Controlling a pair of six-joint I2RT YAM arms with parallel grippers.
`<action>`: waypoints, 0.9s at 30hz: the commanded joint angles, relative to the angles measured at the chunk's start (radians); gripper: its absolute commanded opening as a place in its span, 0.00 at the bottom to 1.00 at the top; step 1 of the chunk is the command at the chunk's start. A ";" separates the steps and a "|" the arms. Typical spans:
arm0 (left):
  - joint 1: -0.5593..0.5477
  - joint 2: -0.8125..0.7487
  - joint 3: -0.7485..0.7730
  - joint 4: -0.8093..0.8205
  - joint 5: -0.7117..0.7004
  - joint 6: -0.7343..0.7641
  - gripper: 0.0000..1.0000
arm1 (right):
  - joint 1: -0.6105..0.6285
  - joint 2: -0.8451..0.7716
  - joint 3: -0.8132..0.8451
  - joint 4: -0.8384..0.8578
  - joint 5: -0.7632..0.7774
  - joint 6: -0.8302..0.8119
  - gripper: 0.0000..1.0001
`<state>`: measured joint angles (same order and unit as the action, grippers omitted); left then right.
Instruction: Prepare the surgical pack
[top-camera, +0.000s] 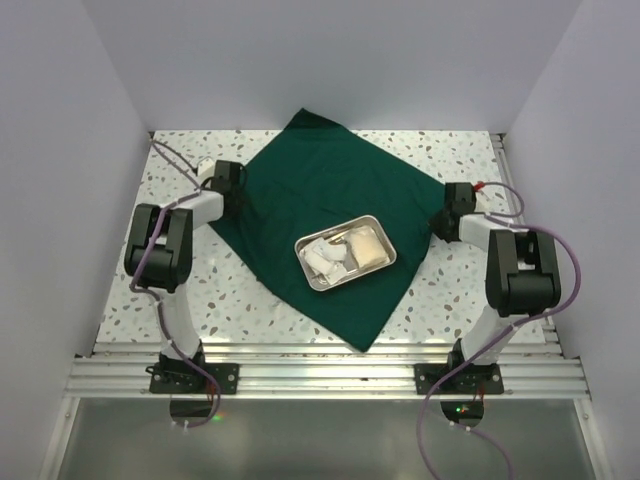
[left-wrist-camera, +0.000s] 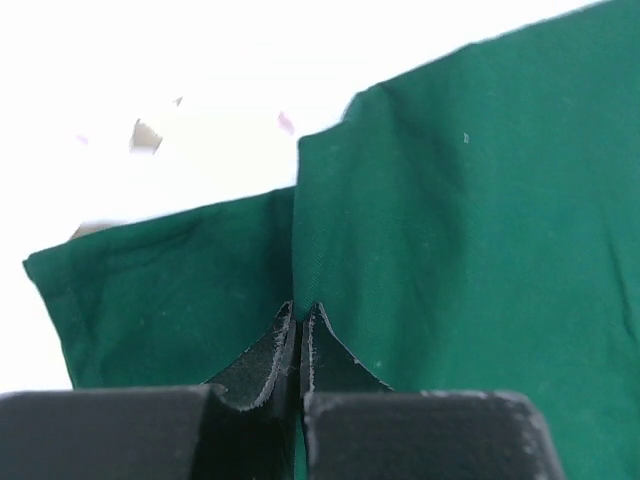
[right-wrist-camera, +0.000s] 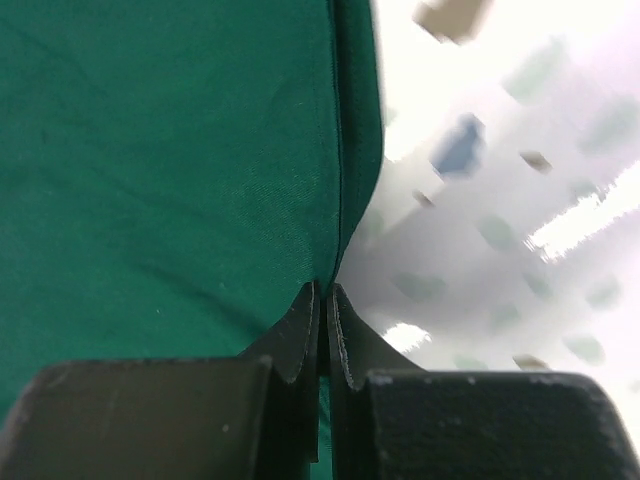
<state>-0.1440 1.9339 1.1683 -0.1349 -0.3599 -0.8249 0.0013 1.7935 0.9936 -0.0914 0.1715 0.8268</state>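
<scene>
A dark green cloth drape (top-camera: 320, 190) lies spread like a diamond on the speckled table. A shiny steel tray (top-camera: 345, 253) sits on its near half, holding white gauze pads (top-camera: 325, 260) and a tan item; no scissors or forceps can be made out. My left gripper (top-camera: 237, 195) is at the drape's left corner, shut on a fold of the cloth (left-wrist-camera: 298, 300). My right gripper (top-camera: 443, 222) is at the drape's right corner, shut on the cloth's edge (right-wrist-camera: 325, 285).
White walls enclose the table on three sides. An aluminium rail (top-camera: 320, 375) runs along the near edge by the arm bases. Bare speckled tabletop (top-camera: 470, 290) lies around the drape on both sides.
</scene>
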 joint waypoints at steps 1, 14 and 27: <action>0.006 0.117 0.138 -0.112 -0.020 0.084 0.00 | 0.020 -0.121 -0.104 0.044 0.060 0.081 0.00; 0.032 0.249 0.436 -0.279 -0.091 0.200 0.15 | 0.042 -0.167 -0.093 -0.047 0.034 0.019 0.07; 0.008 -0.162 0.137 -0.264 -0.186 0.225 0.76 | 0.232 -0.295 0.057 -0.194 0.091 -0.331 0.59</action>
<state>-0.1238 1.8965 1.3472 -0.4110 -0.5095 -0.6334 0.1921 1.5570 1.0092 -0.2703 0.2760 0.6434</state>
